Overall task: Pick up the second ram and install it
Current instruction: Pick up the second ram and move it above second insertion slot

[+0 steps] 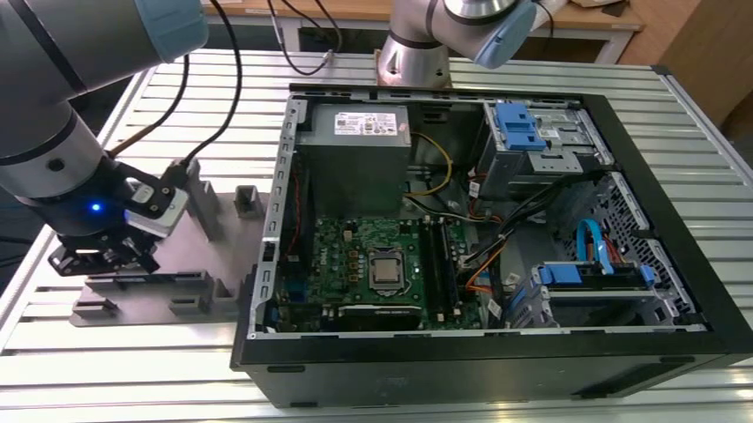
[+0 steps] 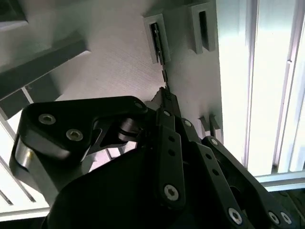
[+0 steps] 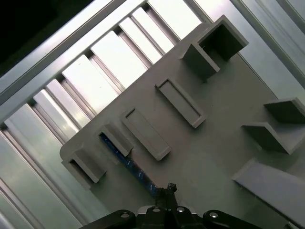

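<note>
One thin, long, narrow memory stick, dark with a blue-tinted edge, is the item concerned: the second ram (image 3: 125, 157). It is seated edge-up in the small grey plastic holder blocks (image 3: 112, 139) of the flat grey tray (image 3: 214, 157). In the first wrist view the black claw (image 3: 169, 189) is set directly on the stick's upper edge. Its fingertips are drawn together on the stick, so the claw is judged to be closed on the second ram, which has not been lifted out of the blocks. No sideways offset between claw and stick is visible. The long axis of the stick runs straight out from the fingertips to the far holder block; the part beneath the claw is hidden. In the exterior view this axis lies across the near edge of the tray, from the exterior view's left to its right, on the slatted aluminium bench (image 1: 141, 370). The open black computer case (image 1: 471, 370) with its green motherboard (image 1: 353, 256) lies to the exterior view's right of the tray, just beside it. The grey arm (image 1: 48, 159) carrying the claw is positioned over the tray, while a second grey arm base (image 1: 412, 55) stands behind the case, well apart. A white printed label is carried on the grey power supply box (image 1: 353, 126). No writing can be made out on the stick or the tray.
</note>
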Tool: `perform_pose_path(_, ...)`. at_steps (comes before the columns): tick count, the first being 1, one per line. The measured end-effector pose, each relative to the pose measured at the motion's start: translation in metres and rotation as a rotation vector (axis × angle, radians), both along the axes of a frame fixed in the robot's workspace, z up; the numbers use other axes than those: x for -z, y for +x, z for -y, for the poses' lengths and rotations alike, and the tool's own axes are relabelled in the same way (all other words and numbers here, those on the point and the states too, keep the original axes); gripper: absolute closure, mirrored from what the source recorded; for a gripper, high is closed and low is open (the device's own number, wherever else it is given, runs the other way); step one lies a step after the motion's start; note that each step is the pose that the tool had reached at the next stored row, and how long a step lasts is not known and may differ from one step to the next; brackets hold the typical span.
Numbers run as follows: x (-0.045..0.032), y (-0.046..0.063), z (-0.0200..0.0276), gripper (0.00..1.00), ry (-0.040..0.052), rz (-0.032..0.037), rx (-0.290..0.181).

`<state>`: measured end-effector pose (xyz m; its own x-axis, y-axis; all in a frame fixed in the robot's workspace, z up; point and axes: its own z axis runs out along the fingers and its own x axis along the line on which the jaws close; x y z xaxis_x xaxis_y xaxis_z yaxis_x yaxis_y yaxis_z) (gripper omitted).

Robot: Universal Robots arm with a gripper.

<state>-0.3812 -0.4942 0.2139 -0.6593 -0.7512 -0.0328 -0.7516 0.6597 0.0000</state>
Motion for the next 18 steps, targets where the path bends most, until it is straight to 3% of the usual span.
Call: perform_pose_path(18,0.0001,0.0,0.0,0.93,0.0,0.0,-0.256)
